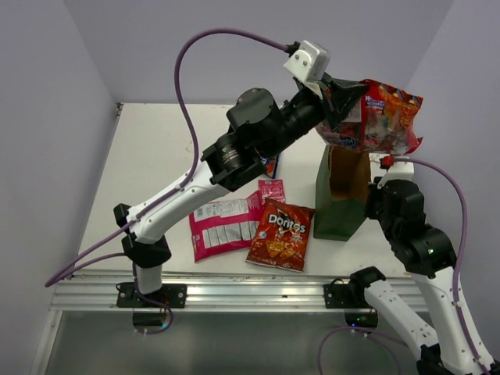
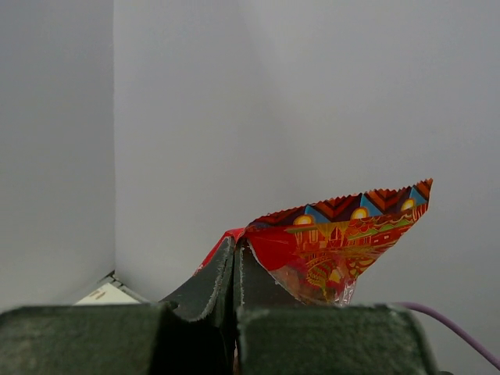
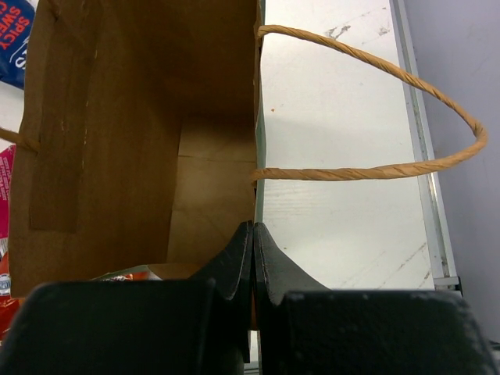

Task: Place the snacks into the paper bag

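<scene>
Barely under way. Pinched in the fully closed left gripper [image 2: 234, 247]: red chip bag [image 1: 384, 117], hanging just above the paper bag [image 1: 338, 209]. Clamped tight on that bag's rim: right gripper [image 3: 253, 234], propping it open, seemingly nothing inside. Yet to go in, on the surface [image 1: 156, 156] below the left gripper: Doritos bag [image 1: 281, 235], pink-white packet [image 1: 223, 226], small pink sachet [image 1: 271, 189], blue bag [image 3: 12, 47].

Top external, high behind the arm bases [image 1: 152, 295], overlooks the whole desk [image 1: 156, 148]; left wrist faces a wall corner [image 2: 114, 156], close on the red chip bag [image 2: 328, 250]; right wrist looks closely into the paper bag [image 3: 141, 141]; both bags also show from above.
</scene>
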Controlling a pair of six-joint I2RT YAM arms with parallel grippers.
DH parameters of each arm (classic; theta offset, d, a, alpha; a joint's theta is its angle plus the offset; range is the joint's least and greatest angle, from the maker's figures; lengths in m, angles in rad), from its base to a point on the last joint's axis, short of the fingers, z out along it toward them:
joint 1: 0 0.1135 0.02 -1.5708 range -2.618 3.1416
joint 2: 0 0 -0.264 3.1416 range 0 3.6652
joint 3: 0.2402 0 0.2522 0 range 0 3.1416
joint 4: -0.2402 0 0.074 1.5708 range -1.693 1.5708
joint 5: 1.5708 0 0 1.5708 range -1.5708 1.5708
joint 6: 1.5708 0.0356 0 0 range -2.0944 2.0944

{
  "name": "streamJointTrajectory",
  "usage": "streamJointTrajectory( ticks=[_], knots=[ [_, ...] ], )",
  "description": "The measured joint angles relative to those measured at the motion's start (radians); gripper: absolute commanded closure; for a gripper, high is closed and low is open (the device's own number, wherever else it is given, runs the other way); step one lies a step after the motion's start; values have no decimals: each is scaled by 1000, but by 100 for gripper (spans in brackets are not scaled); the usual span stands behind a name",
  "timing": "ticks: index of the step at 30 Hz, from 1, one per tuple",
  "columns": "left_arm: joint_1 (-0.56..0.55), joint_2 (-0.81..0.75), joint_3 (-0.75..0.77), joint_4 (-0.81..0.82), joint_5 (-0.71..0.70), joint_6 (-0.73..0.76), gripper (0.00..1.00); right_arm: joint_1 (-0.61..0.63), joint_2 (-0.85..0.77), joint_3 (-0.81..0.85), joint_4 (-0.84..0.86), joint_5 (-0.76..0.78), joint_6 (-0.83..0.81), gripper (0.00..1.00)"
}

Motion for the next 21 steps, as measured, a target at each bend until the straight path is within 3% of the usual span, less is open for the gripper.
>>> streamJointTrajectory(
  ticks=[14,21],
  knots=[
    [0,40,0,107,150,-4,100,0,0,0,-1,-3,0,100],
    [1,-19,-210,163,140,-4,100,0,-1,-2,-3,-3,0,100]
  ],
)
